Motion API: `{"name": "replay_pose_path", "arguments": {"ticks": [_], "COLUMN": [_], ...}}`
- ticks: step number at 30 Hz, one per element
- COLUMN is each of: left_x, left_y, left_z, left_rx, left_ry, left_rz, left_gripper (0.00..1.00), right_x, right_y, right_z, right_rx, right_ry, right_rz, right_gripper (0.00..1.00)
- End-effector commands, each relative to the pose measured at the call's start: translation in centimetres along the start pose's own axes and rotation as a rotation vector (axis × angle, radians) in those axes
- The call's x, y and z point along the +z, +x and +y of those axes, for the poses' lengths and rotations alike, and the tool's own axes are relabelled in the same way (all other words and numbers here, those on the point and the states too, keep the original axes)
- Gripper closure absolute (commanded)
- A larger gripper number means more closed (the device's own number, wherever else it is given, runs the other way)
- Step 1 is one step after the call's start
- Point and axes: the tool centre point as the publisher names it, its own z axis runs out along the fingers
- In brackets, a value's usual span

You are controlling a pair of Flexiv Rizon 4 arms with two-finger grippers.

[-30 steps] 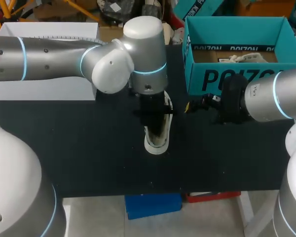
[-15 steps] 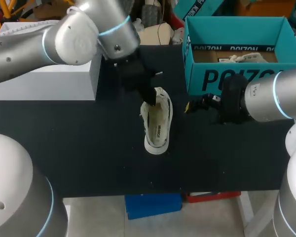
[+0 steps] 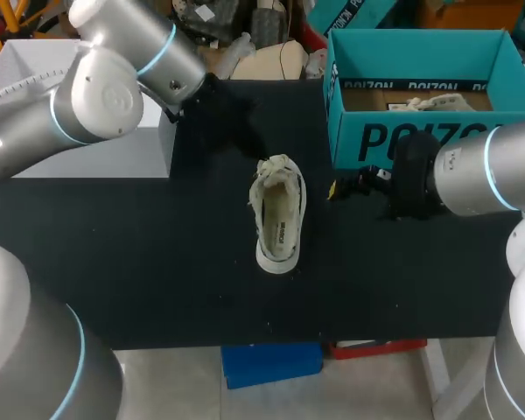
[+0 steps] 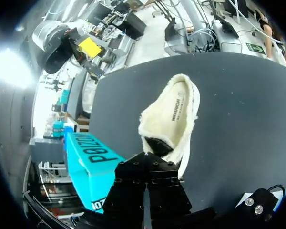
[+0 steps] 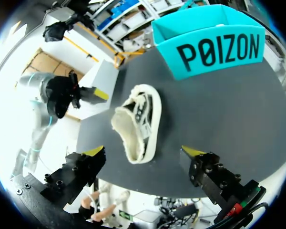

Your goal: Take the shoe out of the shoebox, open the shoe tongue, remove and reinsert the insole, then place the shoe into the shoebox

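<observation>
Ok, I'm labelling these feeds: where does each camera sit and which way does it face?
Head view: above and behind, looking down on the table; left arm and right arm show.
Left wrist view: on the left arm, facing the shoe; its left gripper shows.
Right wrist view: on the right arm, facing the shoe; the open right gripper shows.
Shared: all three show the shoe and shoebox.

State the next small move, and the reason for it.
Probably lower the left gripper back toward the shoe and open it: its fingers are shut, the insole seems seated inside, the shoe lies free on the table, the shoebox stands beside.
</observation>
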Motion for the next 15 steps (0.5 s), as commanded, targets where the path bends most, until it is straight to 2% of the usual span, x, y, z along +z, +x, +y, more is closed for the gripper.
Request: {"name": "replay_pose_path", "arguments": {"ticks": [1,9,15], "left_x": [3.0,4.7,6.3], "left_y": [-0.6,1.9,4.1], "left_z": [0.9,-0.6,-2.7], "left_rx": [0.004,-0.011,-0.02], "left_ry": [0.026,0.085,0.141], "left_rz": [0.053,0.139,0.197], "left_gripper": [1.0,1.0,1.0], "right_x": [0.2,0.2,0.2], "right_y": [0.2,0.2,0.2], "right_z": [-0.1,-0.1,-0.1], "right_rx": [0.001,0.001,0.001], "right_ry": [-0.003,-0.003,-0.003], "right_rz": [-0.004,-0.004,-0.004], "right_gripper": [0.0,0.0,0.0]}}
